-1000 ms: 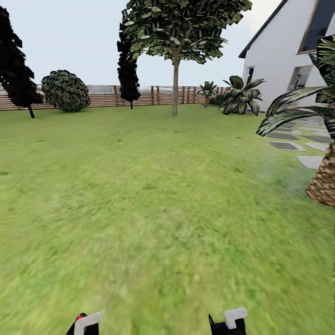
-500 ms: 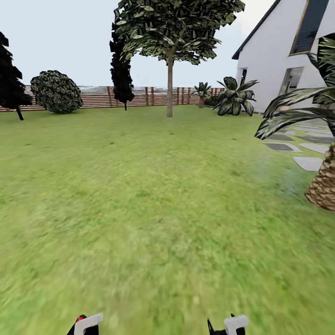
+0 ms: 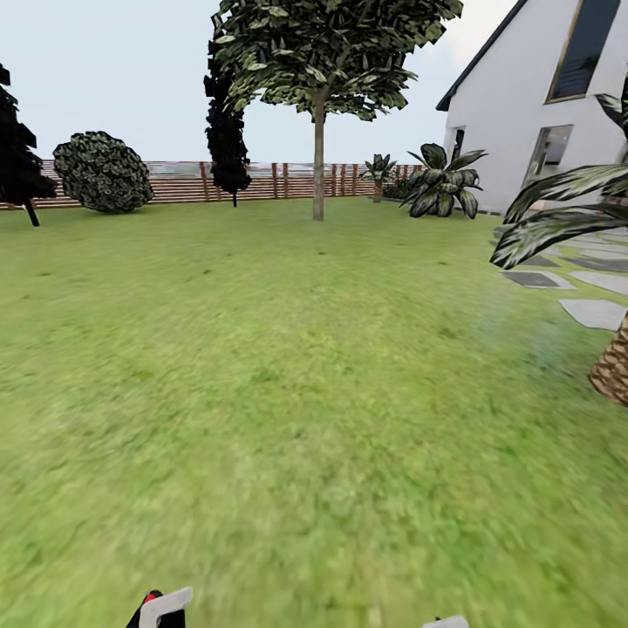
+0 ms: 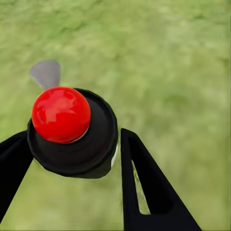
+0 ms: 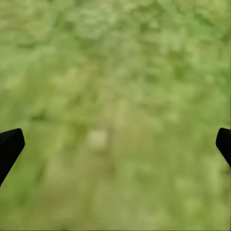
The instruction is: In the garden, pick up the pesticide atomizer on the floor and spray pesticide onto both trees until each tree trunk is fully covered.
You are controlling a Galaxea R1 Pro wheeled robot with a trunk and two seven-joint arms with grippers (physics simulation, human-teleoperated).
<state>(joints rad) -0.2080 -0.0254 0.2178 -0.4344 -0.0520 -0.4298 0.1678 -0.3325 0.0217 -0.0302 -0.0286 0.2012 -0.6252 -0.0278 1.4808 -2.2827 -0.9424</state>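
Currently in transit across the lawn (image 3: 288,419). Left gripper (image 4: 72,144) is clamped on the pesticide atomizer (image 4: 72,132): black body sits between the two black fingers (image 4: 144,187), red knob (image 4: 61,114) on top, grey nozzle tab (image 4: 46,73) sticking out beyond it. Head view catches just a sliver of the atomizer, a red spot at the lower edge (image 3: 161,604). Right gripper (image 5: 115,144) is spread wide with nothing between its tips, only grass under it.

Ahead: one tree with a pale, slim trunk (image 3: 319,157) stands well away near the wooden fence (image 3: 174,181). Whether it is one of the two target trees cannot be told from here. A near-black cone tree (image 3: 225,113) stands just beside it, and a round bush (image 3: 103,172) further left.

Risks, as judged:
- Wrong target. The dark cone tree sits close to the pale trunk, so spray could go on the wrong plant.
- Palm (image 3: 576,227) at the right edge, scaly base (image 3: 613,366) near the path; a drift right would clip the base or fronds.
- Nozzle heading is unclear from the wrist view, so a spray may miss the trunk.
- Spraying from too far leaves trunk coverage patchy.
- Second tree not located yet.
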